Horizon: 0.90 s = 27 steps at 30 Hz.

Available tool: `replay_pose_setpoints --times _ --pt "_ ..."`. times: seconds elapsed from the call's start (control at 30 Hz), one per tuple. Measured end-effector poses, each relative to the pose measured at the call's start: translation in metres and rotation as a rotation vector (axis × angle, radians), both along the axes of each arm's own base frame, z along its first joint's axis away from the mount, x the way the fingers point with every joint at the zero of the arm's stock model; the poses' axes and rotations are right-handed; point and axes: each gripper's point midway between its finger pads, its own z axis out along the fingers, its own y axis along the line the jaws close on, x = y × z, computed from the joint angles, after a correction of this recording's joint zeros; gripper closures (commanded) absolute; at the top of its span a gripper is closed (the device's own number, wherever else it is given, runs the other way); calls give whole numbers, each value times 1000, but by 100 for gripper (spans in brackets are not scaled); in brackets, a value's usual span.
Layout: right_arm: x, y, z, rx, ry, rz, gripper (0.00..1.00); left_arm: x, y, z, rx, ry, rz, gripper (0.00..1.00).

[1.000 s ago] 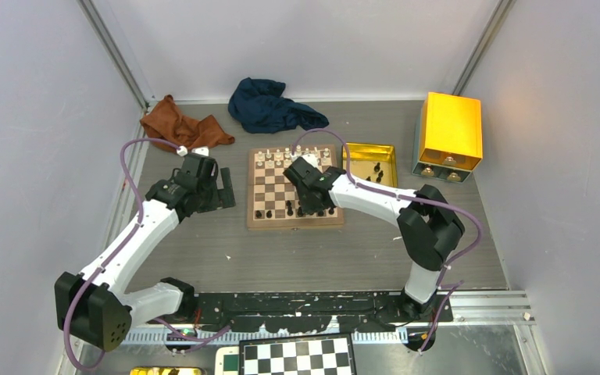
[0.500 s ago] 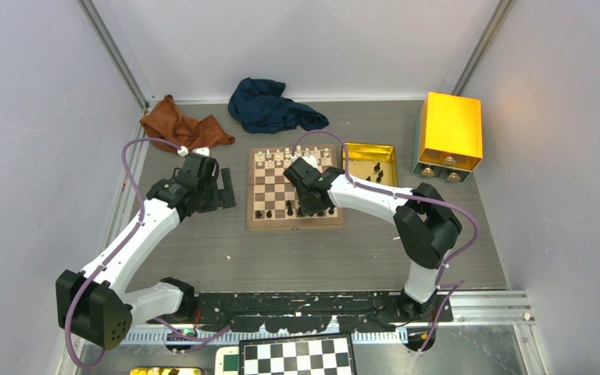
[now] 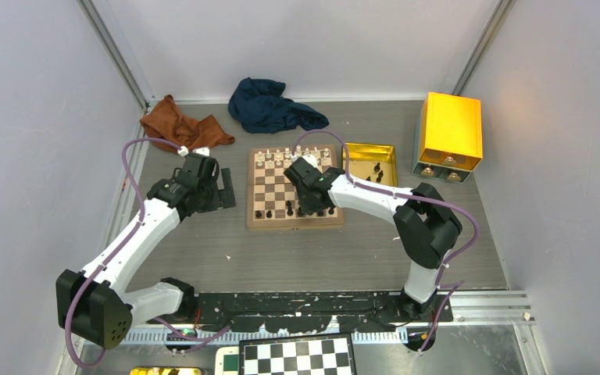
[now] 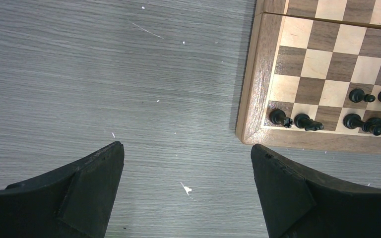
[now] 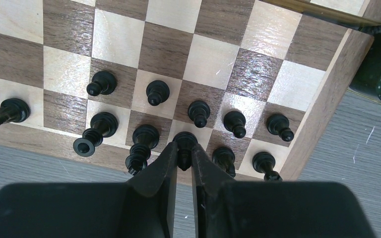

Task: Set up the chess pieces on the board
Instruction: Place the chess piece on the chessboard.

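Note:
The wooden board [image 3: 269, 187] lies mid-table, and its corner shows in the left wrist view [image 4: 258, 99]. Several black chess pieces [image 5: 157, 91] stand on its two near rows. My right gripper [image 5: 183, 148] is low over the near row and shut on one black piece [image 5: 184, 140], whose base rests at a light square. In the top view the right gripper [image 3: 310, 205] is over the board's near edge. My left gripper [image 4: 186, 153] [image 3: 223, 191] is open and empty over bare table, left of the board.
Cream pieces [image 3: 293, 155] line the far row. A gold tin tray [image 3: 391, 152] holding a few black pieces sits right of the board, with a yellow box [image 3: 451, 133] beyond. Blue cloth [image 3: 269, 105] and orange cloth [image 3: 180, 125] lie behind. A black-and-white board [image 3: 297, 355] is below.
The right arm's elbow has shifted slightly left; its gripper stays at the board's near rows. The left arm has not moved.

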Motion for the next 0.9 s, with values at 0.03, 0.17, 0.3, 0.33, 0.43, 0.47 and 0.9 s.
replay_pose_setpoints --times 0.03,0.17,0.3,0.33,0.43,0.47,0.9 --pt "0 0 0 0 0 0 99 0 0 0 0 0 0 1" --pt "0 0 -1 3 -3 0 97 0 0 0 0 0 0 1" --pt "1 0 -1 3 -3 0 97 0 0 0 0 0 0 1" --pt "0 0 -1 2 -3 0 97 0 0 0 0 0 0 0" --pt "1 0 -1 2 -4 0 97 0 0 0 0 0 0 1" --pt "1 0 -1 2 -4 0 97 0 0 0 0 0 -1 1" --pt "1 -1 -1 -1 -10 -1 97 0 0 0 0 1 -1 1"
